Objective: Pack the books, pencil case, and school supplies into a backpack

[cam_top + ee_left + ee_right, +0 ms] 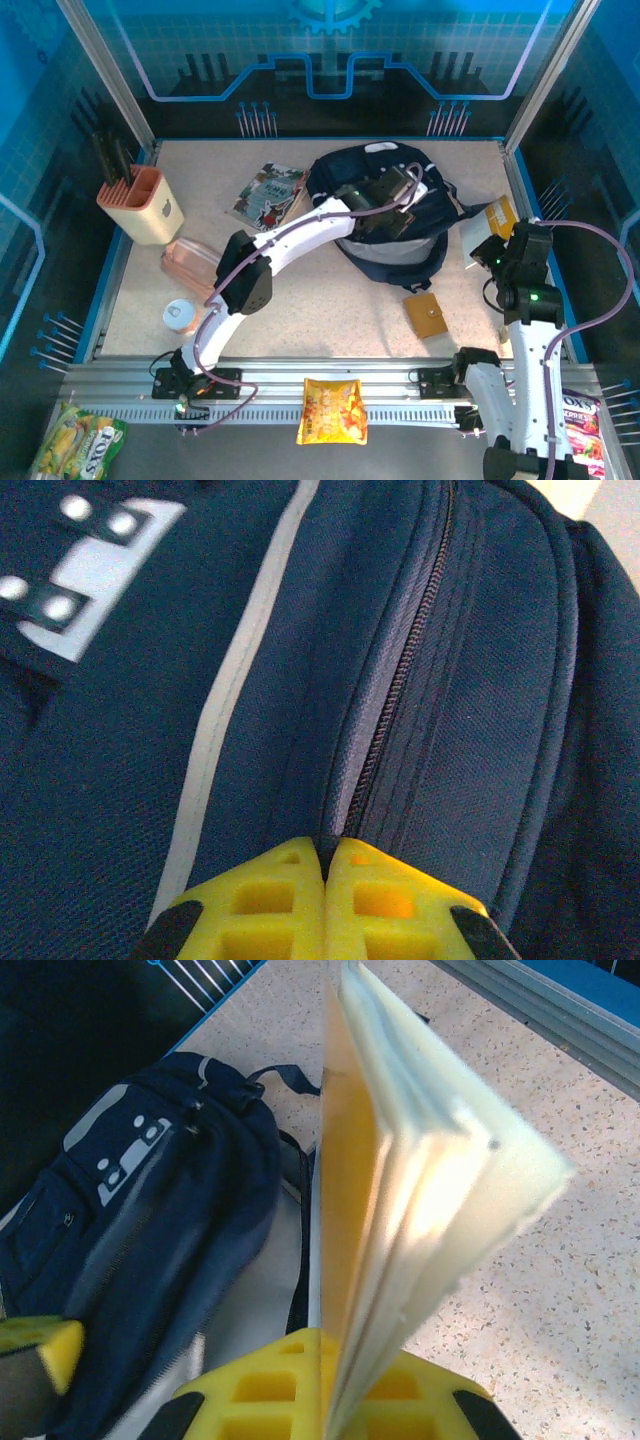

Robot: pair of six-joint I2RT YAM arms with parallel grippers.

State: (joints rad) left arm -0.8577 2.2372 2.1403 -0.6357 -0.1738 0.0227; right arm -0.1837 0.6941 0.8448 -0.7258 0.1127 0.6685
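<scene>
Bearing "FOX'S" print, a green bag (78,445) lies near-left

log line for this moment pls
left hand: shut, pinching backpack at zip | right hand: shut on yellow-covered book beside backpack
</scene>
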